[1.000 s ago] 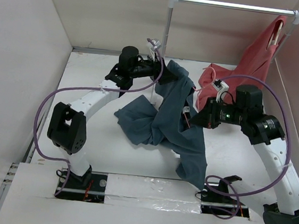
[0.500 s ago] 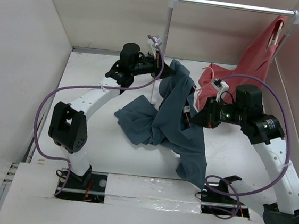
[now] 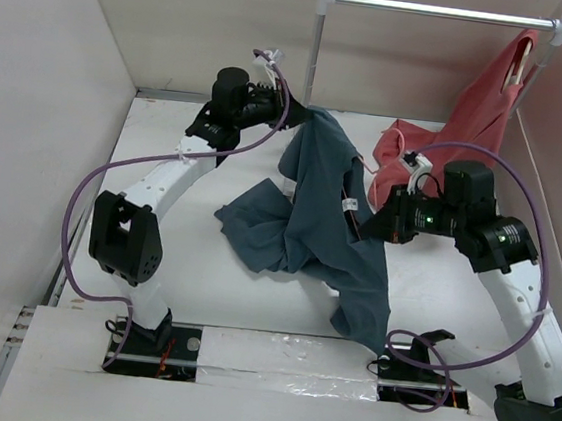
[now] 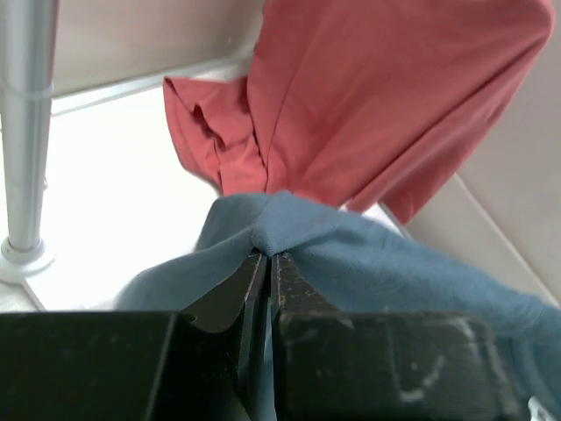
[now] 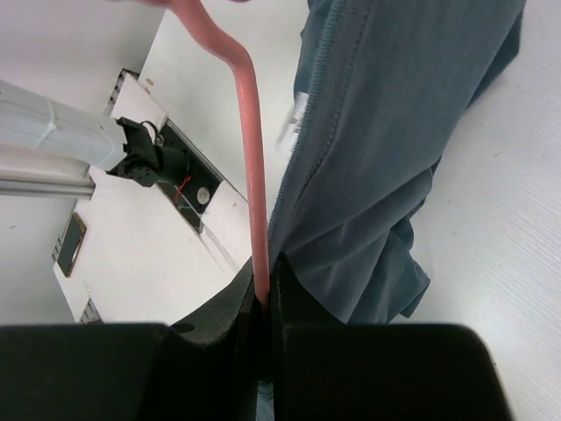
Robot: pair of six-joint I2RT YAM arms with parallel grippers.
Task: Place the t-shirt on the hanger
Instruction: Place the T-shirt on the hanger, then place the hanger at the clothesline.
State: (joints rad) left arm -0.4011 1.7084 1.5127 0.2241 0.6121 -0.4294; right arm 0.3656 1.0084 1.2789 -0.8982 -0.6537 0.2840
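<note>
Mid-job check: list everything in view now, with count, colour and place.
t-shirt: 1, slate-blue, top held up by the left gripper, rest draped onto the table.
red shirt: 1, red, hung at the rack's right end.
clothes rack: 1, silver rod, white ball tops, far edge.
hanger: 1, pink, curved, beside the t-shirt, entering the right gripper.
cables: 2, purple, one looped at each side.
table: 1, white, under everything.
left gripper: 1, black, shut on the t-shirt.
right gripper: 1, black, shut on the pink hanger.

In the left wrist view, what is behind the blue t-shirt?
The red shirt hangs behind the t-shirt, with the white table beside it. The t-shirt hides part of its lower edge.
</note>
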